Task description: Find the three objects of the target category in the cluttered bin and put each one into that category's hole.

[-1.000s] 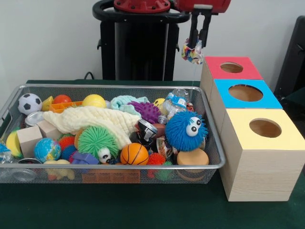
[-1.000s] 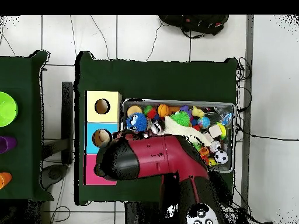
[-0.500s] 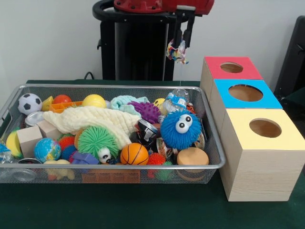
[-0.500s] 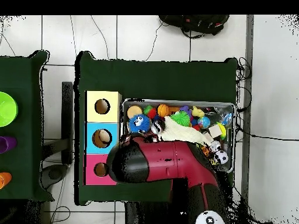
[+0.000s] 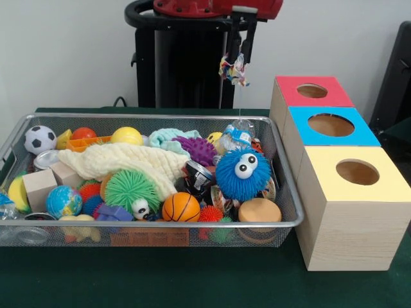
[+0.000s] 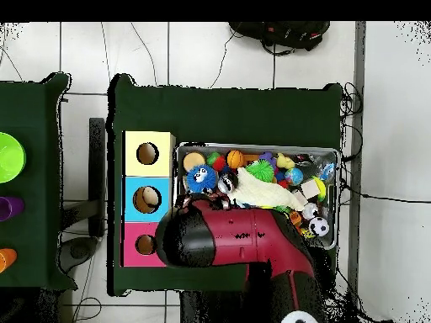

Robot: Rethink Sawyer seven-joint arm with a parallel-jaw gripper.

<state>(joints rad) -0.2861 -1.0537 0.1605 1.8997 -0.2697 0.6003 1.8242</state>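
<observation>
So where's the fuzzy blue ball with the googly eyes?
In the front view, the fuzzy blue ball sits at the right end of the wire bin, just behind the round tan block and right of the basketball.

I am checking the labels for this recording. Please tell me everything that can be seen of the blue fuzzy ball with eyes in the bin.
The blue fuzzy ball is round, covered in soft-looking spikes, with two white googly eyes facing the front camera. It sits atop the clutter at the wire bin's end nearest the boxes, beside a tan disc. Nothing grips it.
</observation>
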